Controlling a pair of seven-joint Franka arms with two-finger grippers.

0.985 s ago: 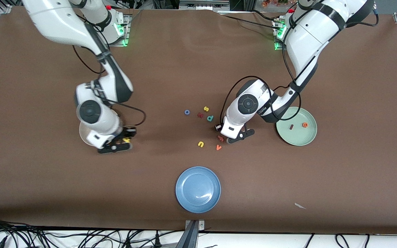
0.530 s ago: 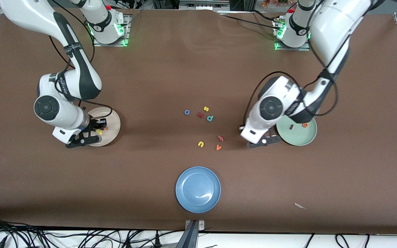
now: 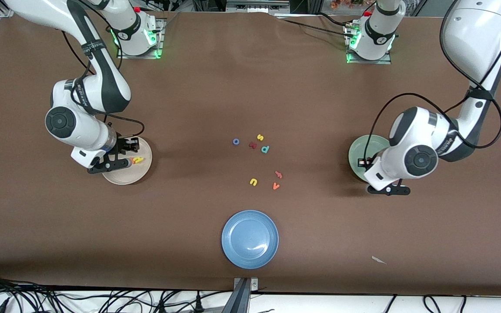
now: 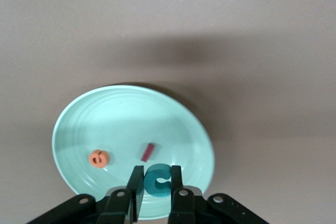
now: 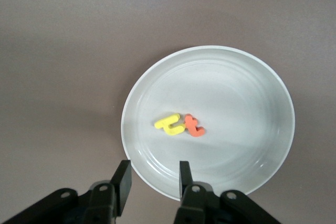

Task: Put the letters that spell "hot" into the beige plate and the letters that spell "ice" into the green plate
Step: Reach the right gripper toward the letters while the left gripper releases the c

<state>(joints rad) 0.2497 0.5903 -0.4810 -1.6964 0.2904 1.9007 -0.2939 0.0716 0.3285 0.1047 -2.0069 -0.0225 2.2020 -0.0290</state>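
The beige plate (image 3: 124,176) (image 5: 236,103) holds the yellow h (image 5: 169,124) (image 3: 136,160) and the orange t (image 5: 193,125), lying side by side. My right gripper (image 3: 122,154) (image 5: 153,178) hangs open and empty over that plate's rim. In the green plate (image 3: 359,150) (image 4: 105,124) lie the orange e (image 4: 98,158) and the maroon i (image 4: 148,151). Over this plate my left gripper (image 3: 387,189) (image 4: 156,183) is shut on the teal c (image 4: 159,180). The blue o (image 3: 235,141) lies on the table mid-way between the plates.
Loose letters lie near the o: yellow s (image 3: 260,137), a dark red one (image 3: 252,145), teal p (image 3: 265,149), yellow u (image 3: 253,182), an orange one (image 3: 278,174) and orange v (image 3: 275,186). A blue plate (image 3: 250,239) sits nearer the camera.
The right gripper carried the yellow h over the beige plate and opened; the h now lies beside the t. The left arm swung from the loose letters to over the green plate.
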